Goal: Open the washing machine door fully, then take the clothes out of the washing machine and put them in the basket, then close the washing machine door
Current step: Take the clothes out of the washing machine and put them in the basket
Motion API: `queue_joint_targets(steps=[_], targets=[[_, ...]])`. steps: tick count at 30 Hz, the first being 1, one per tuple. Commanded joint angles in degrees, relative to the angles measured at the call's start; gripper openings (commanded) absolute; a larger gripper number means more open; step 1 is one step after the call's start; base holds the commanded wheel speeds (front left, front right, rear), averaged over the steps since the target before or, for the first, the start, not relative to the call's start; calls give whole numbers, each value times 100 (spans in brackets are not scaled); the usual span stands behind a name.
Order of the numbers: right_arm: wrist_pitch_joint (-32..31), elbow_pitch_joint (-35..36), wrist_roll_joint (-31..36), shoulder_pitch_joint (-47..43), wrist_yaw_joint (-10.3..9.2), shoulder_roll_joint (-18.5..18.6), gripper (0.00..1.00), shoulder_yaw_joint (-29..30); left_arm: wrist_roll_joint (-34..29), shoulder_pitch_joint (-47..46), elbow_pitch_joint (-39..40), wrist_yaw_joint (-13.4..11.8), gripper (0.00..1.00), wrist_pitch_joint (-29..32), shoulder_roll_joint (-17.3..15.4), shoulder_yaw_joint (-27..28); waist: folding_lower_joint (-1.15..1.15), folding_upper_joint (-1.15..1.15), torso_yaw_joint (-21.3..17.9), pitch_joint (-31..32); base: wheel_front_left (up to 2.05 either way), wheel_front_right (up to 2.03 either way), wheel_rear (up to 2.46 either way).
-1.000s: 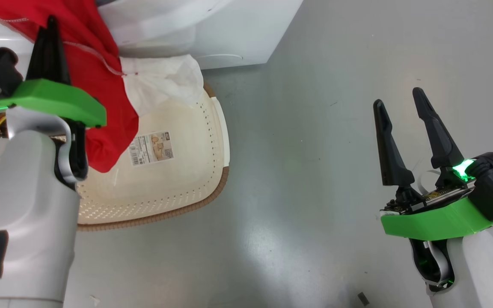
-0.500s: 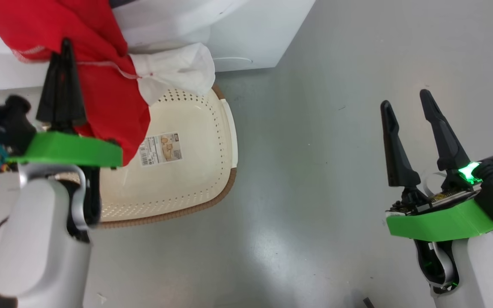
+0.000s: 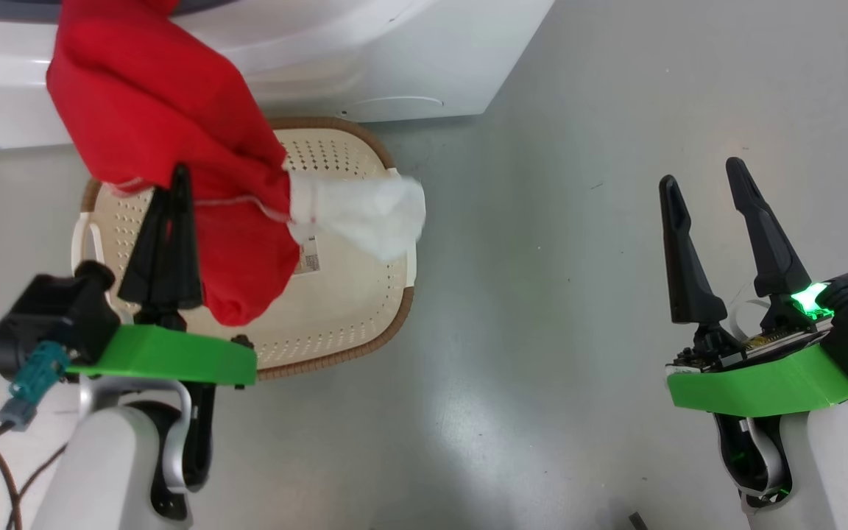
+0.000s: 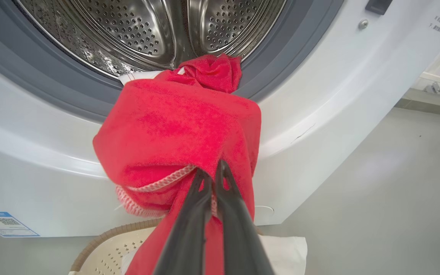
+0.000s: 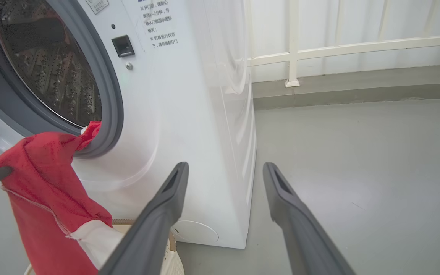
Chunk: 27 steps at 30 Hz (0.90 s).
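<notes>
Pulling back toward 5 o'clock in the head view, the left jaws had drawn the clothes (image 3: 166, 125) farther out of the washer (image 3: 394, 66), though part of that shift was the camera's own. They were pinched shut on a red fold near its stitched hem. From the pinch the cloth ran up toward 11 o'clock, and the left wrist view showed its far end lying in the mouth of the drum (image 4: 147, 30), over the grey ring (image 4: 33, 76). A red lobe and the white part hung over the basket (image 3: 365, 324) at 9 o'clock, the white part across its 3 o'clock rim. The garment looked mostly out but not free; more pull, then a release over the basket, seemed needed. At 4 o'clock the right jaws stood wide and empty above the floor (image 3: 542, 294).
</notes>
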<state>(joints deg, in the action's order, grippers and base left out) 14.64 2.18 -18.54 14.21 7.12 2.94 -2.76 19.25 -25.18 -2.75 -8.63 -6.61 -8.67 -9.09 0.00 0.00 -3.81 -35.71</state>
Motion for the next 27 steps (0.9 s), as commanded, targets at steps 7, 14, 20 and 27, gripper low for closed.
queue_joint_targets(steps=[7, 14, 20, 27], targets=[[36, 140, -57, -52, 36, -6, 100, -149, 276, 80, -781, 128, 0, -64, -41, 140, 0, 0, -36, -67, 0, 0, 0], [36, 119, -63, -35, 36, -6, 100, -160, 402, -144, -1921, 345, 0, -253, 82, 39, 0, 0, -96, -78, 0, 0, 0], [36, 97, -77, -8, 36, -6, 100, -200, 426, -574, -3345, 569, 0, -478, 177, -84, 0, 0, -143, -88, 0, 0, 0], [36, 66, -107, 26, 36, -6, 100, -264, 395, -1260, -4991, 775, 0, -669, 267, -207, 0, 0, -204, -115, 0, 0, 0]])
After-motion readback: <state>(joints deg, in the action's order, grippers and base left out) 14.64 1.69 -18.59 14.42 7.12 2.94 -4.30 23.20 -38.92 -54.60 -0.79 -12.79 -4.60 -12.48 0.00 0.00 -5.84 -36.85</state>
